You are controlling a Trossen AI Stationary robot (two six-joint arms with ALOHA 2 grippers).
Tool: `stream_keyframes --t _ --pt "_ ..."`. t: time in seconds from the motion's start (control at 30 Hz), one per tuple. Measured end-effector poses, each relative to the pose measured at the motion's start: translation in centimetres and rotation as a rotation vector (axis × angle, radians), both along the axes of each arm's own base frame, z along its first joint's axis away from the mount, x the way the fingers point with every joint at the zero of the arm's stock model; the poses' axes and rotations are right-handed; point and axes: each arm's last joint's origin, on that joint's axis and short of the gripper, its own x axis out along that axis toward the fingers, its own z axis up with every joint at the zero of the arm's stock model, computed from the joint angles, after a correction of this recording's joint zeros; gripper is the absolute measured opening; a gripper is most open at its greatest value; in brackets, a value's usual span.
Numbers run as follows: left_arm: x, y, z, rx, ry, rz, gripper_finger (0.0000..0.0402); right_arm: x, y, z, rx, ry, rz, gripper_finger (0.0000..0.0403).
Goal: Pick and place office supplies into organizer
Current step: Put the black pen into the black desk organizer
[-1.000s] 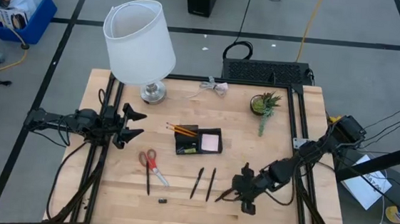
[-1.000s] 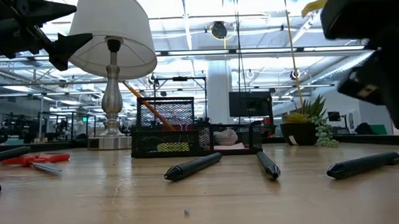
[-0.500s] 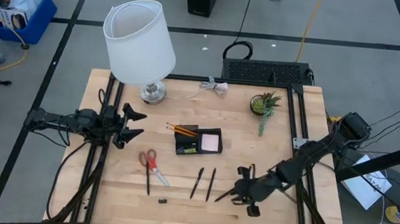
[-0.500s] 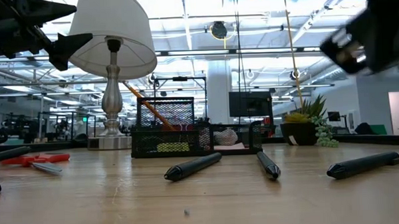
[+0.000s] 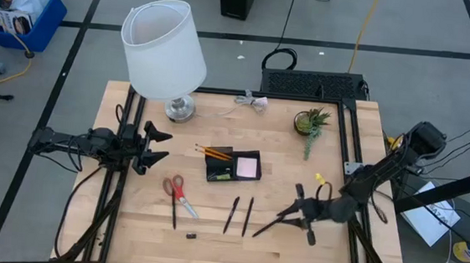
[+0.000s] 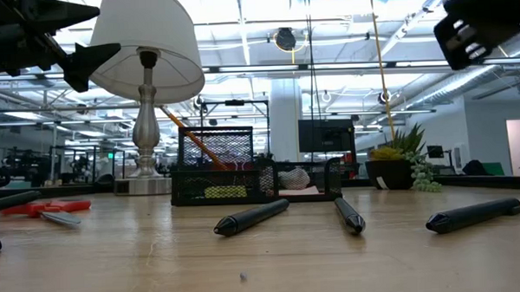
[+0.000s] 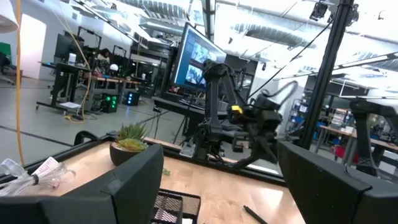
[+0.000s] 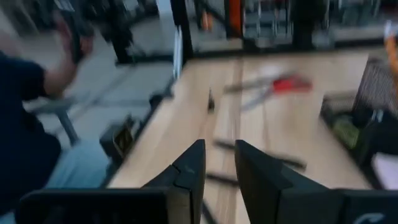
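Looking straight down, the left gripper [image 5: 160, 146] sits at the table's left edge with its fingers spread wide, holding nothing. Going right: red-handled scissors [image 5: 176, 189], two black pens [image 5: 240, 215] side by side, then a third pen [image 5: 268, 227] right by the right gripper [image 5: 299, 210]. That one's fingers are only a narrow gap apart in the right wrist view [image 8: 216, 163], and nothing is between them. The level view adds what the overhead can't: the organizer [image 6: 254, 179] is wire mesh, with orange pencils [image 6: 190, 140] leaning out of its taller left section. From above, the pink sticky pad [image 5: 248, 166] fills its right compartment.
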Motion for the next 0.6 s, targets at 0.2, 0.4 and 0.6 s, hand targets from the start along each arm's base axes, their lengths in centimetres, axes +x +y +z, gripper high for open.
stream_keyframes --t 0.2,0.4,0.6 --pt "-0.1 0.0 0.3 0.040 -0.033 0.004 0.0319 -2.0 -1.9 -0.7 -0.019 -0.199 0.017 0.0078" --pt "0.0 -0.3 0.2 -0.030 -0.019 -0.098 0.0319 -3.8 -4.2 -1.4 0.005 -0.327 -0.060 0.0064" --pt "0.2 -0.4 -0.5 -0.134 0.048 -0.143 0.0319 -4.4 -5.2 0.2 -0.005 -0.479 -0.138 0.0051"
